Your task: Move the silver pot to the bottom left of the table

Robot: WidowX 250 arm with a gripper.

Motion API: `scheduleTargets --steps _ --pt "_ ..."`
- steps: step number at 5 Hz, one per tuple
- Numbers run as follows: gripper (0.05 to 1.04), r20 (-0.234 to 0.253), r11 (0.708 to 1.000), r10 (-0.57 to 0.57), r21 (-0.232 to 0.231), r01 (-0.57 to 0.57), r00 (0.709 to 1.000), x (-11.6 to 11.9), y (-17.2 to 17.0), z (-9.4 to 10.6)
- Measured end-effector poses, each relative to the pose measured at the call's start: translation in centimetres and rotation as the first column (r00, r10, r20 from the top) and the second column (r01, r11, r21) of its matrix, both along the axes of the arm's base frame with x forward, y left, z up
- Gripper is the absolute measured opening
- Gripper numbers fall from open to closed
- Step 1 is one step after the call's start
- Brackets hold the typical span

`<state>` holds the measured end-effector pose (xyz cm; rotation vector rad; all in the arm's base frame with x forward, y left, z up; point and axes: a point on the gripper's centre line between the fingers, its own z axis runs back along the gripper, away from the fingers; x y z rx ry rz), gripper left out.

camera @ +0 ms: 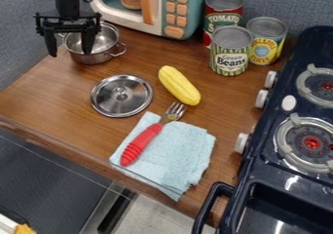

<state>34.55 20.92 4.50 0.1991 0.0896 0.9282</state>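
**Open gripper at the pot's left rim, with a one-sided grip the main risk**

The gripper is open, its fingers spread wide over the left side of the pot. The pot stands upright at the upper left of the table, in front of the microwave. One finger hangs outside the left wall, the other over the pot's mouth; whether either touches metal I cannot tell.

The likely next step is to lower a little and close on that wall. If the inner finger goes too deep it may press on the pot's floor and jam; if the grip is too shallow, smooth metal may slip out. Held by one side only, the pot would probably tip toward its right handle once lifted. The left handle, close to the outer finger, could also spoil the pinch or make the pot turn.

The way down matters too. The lid lies just below and to the right of the pot, so a low or drooping carry that strays right could clip it and push it toward the towel. Swinging well left of the lid looks safer. The target area ends at the table's front edge: released too far out, the pot could overhang or fall, and released while tilted, it could rock or land hard.
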Motion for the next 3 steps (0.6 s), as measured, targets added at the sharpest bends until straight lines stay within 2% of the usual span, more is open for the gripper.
scheduleTargets --steps 1,2,3 --pt "0.999 0.036 0.97 0.24 0.022 -0.24 0.97 -0.4 -0.2 -1.1" --pt "0.999 0.045 0.934 0.358 -0.003 -0.358 0.933 -1.3 -0.8 -2.7" --pt "0.999 0.072 0.935 0.355 -0.008 -0.355 0.932 -1.1 -0.3 -2.8"
